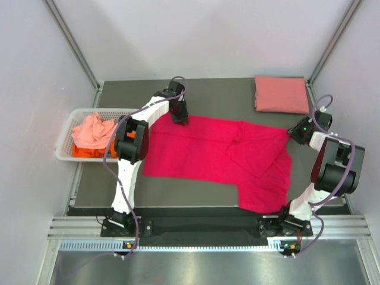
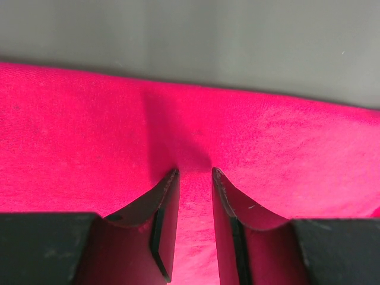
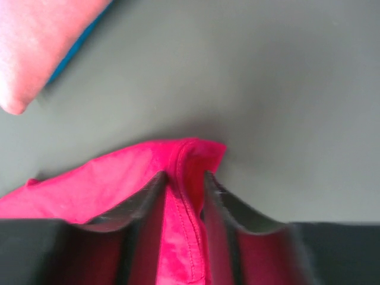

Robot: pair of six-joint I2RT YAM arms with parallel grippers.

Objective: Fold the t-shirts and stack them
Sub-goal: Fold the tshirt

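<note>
Magenta t-shirt lies spread on the table, limp and light; I judge it will sag and slide. Left gripper is part open just above its far edge, right gripper is closing on a hemmed corner.

A magenta-red t-shirt lies spread on the dark worktop, the left claw at its far edge, the right claw at its right corner. A folded salmon pink t-shirt sits far right; the white basket at left holds a pale coral shirt and an orange shirt
</note>
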